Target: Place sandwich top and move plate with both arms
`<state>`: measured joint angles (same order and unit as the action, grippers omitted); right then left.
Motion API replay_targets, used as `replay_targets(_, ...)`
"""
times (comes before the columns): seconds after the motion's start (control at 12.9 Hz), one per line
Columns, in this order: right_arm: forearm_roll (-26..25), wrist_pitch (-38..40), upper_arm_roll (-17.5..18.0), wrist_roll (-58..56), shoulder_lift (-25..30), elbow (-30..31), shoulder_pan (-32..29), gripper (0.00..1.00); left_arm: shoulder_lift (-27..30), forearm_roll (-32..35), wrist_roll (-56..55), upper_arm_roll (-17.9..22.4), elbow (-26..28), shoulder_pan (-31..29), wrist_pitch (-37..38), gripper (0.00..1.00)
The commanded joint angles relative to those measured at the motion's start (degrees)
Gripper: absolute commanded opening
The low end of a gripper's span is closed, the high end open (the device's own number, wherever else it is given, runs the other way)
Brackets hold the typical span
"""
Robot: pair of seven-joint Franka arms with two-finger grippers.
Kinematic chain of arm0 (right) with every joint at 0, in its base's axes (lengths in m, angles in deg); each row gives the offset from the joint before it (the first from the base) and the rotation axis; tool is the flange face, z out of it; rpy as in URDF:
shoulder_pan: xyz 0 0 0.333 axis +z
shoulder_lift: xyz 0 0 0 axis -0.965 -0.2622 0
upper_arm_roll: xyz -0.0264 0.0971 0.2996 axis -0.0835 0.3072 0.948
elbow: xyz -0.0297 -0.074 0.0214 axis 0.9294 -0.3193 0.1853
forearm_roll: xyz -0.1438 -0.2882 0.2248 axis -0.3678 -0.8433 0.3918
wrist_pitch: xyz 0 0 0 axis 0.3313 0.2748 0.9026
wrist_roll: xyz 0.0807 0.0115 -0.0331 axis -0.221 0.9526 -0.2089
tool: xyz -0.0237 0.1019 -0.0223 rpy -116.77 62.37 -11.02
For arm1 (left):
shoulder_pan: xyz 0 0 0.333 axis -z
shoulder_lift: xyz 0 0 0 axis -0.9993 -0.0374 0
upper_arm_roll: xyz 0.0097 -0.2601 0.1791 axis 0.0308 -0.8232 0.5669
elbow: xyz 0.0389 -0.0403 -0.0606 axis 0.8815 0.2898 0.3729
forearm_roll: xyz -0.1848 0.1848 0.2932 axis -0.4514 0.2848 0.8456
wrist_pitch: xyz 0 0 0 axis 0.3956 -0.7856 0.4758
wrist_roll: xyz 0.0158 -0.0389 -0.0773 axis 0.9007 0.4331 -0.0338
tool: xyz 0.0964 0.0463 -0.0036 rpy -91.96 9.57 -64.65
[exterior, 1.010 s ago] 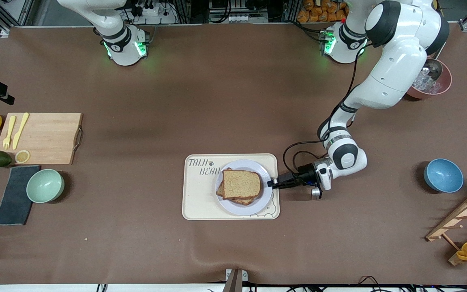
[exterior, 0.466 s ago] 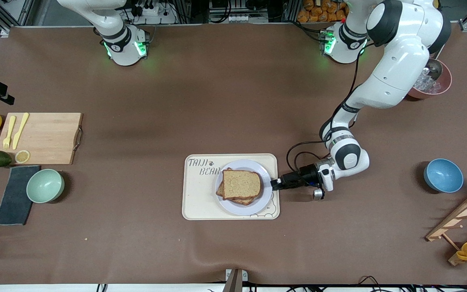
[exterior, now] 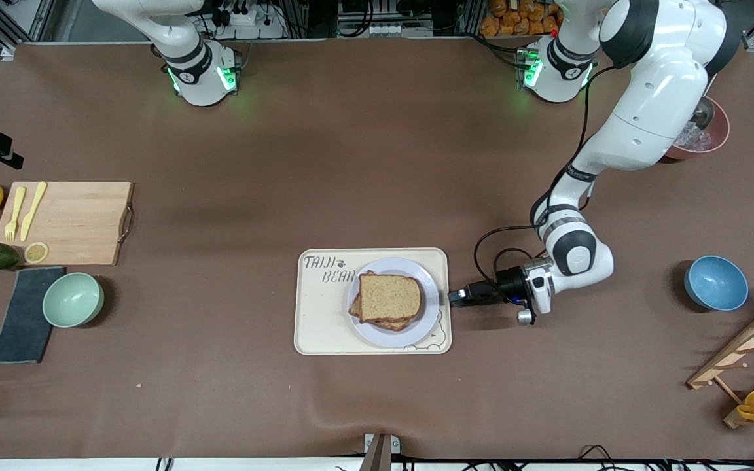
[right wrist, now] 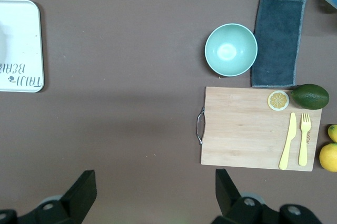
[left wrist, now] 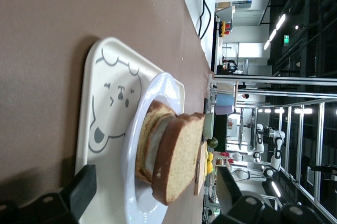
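Front view: bread slice (exterior: 389, 296) tops the sandwich on plate (exterior: 387, 335), frame center; left gripper (exterior: 459, 297) beside tray (exterior: 315, 327), fingers apart, empty; right gripper (right wrist: 152, 192) high over table, spread.

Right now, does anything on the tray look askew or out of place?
Slightly. The top slice sits skewed on the sandwich, so the lower slice pokes out toward the right arm's end. The plate also sits close to the tray's edge by the left hand. Nothing spilled.

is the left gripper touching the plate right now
Apart. The front view shows the left gripper low over the table just off the tray edge, with tray rim between its fingertips and the plate. Its fingers are open, empty.
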<state>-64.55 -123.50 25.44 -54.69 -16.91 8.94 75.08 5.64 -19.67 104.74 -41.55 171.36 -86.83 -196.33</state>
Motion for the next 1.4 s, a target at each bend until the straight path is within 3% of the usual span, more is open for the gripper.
replay_targets(0.0,-0.6,-0.1,0.5,-0.6,-0.1,-0.3,-0.5,1.00,5.1,5.9,-6.2,0.1,2.7,-1.4,-0.5,1.00)
replay_targets(0.39,-0.7,-0.1,0.5,-0.6,-0.1,-0.3,-0.5,1.00,11.8,27.4,-28.0,0.3,0.1,-2.2,-0.5,1.00)
replay_targets(0.85,-1.0,-0.1,0.5,-0.6,-0.1,-0.4,-0.5,1.00,23.2,62.7,-50.8,0.3,-0.3,-4.2,3.5,1.00)
replay_targets(1.01,-1.3,-0.1,0.6,-0.6,-0.1,-0.3,-0.4,1.00,27.0,75.5,-53.8,0.2,-0.5,-4.3,6.8,1.00)
replay_targets(1.32,-4.2,0.3,0.8,-0.8,-0.1,0.1,2.0,1.00,33.4,88.9,-53.2,0.2,-1.5,-5.7,14.0,1.00)
